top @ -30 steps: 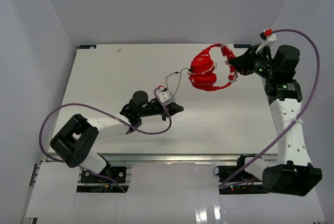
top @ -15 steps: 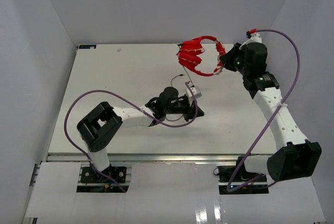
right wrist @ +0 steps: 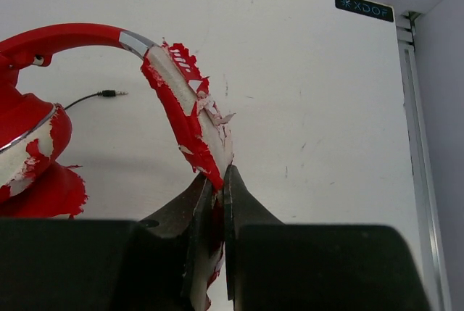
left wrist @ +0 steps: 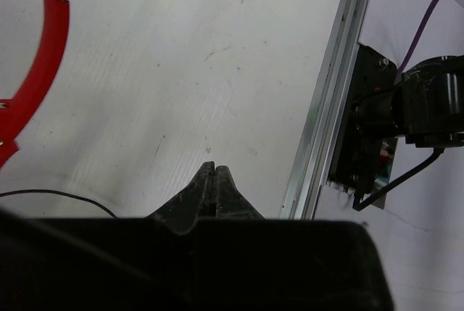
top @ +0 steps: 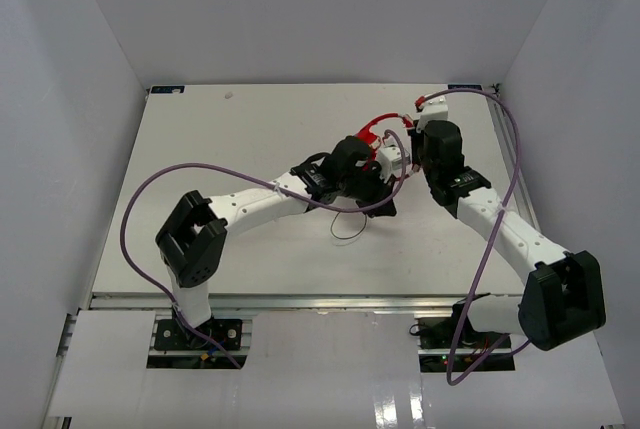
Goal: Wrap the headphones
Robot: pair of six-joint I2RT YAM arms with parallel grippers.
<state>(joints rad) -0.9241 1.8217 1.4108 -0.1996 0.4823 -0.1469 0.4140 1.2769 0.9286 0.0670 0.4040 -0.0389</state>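
The red headphones (top: pixel 372 129) hang at the table's middle back, mostly hidden behind both wrists in the top view. My right gripper (right wrist: pixel 220 173) is shut on the peeling red and white band (right wrist: pixel 174 86). One ear cup (right wrist: pixel 29 144) shows at the left, and the cord's plug (right wrist: pixel 109 93) lies loose on the table. My left gripper (left wrist: pixel 212 169) is shut, with nothing showing between its tips. It sits just in front of the headphones (left wrist: pixel 45 64). The thin dark cord (left wrist: pixel 51 193) runs under its body and loops on the table (top: pixel 345 232).
Purple robot cables (top: pixel 150 184) arc over both arms. The two wrists nearly meet at the table's middle, the left gripper (top: pixel 388 209) just below the right gripper (top: pixel 407 141). An aluminium rail (left wrist: pixel 326 108) edges the table beside the right arm's base (left wrist: pixel 428 101). White walls close in three sides.
The right gripper carried the headphones left from the back right to the middle. The left arm swept right until it met them. The cord now loops below the left arm.
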